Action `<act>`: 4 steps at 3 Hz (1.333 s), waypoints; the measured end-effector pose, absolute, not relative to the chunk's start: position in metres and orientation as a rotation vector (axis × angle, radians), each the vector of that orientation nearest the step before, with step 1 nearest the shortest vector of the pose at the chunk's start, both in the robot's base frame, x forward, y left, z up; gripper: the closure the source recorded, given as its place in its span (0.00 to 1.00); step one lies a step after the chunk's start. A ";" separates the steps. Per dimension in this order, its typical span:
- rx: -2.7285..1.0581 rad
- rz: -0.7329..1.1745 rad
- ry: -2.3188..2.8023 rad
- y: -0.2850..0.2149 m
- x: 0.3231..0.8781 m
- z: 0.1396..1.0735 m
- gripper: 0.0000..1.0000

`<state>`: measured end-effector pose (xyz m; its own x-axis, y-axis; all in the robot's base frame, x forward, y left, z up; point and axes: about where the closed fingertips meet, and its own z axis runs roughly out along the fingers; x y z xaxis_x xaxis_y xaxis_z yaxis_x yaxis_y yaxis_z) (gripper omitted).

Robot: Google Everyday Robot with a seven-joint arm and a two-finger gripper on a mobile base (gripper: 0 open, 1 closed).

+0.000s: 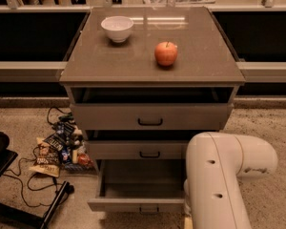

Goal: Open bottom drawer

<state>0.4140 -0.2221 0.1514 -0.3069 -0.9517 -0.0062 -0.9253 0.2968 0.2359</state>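
The grey-beige cabinet (152, 70) has three drawers. The bottom drawer (119, 204) is pulled out towards me, showing its plain grey interior (138, 178); its small black handle (148, 209) sits at the centre of the front panel. The middle drawer (128, 150) and top drawer (109, 116) stand slightly out. My white arm (219, 175) fills the lower right, in front of the bottom drawer's right end. My gripper is mostly hidden behind the arm, with a bit showing at its left edge.
A white bowl (117, 28) and a red apple (166, 53) sit on the cabinet top. Snack packets and cables (57, 149) lie on the floor left of the cabinet. A black stand (19, 209) is at the lower left.
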 end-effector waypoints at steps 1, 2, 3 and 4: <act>1.761 -0.301 -2.415 -0.221 0.412 0.159 0.57; 1.761 -0.301 -2.415 -0.221 0.412 0.159 0.80; 1.757 -0.289 -2.416 -0.220 0.408 0.163 1.00; 1.757 -0.289 -2.416 -0.220 0.408 0.163 0.00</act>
<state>0.4083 -0.2203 0.1634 -0.3079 -0.9514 0.0002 -0.9245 0.2993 0.2361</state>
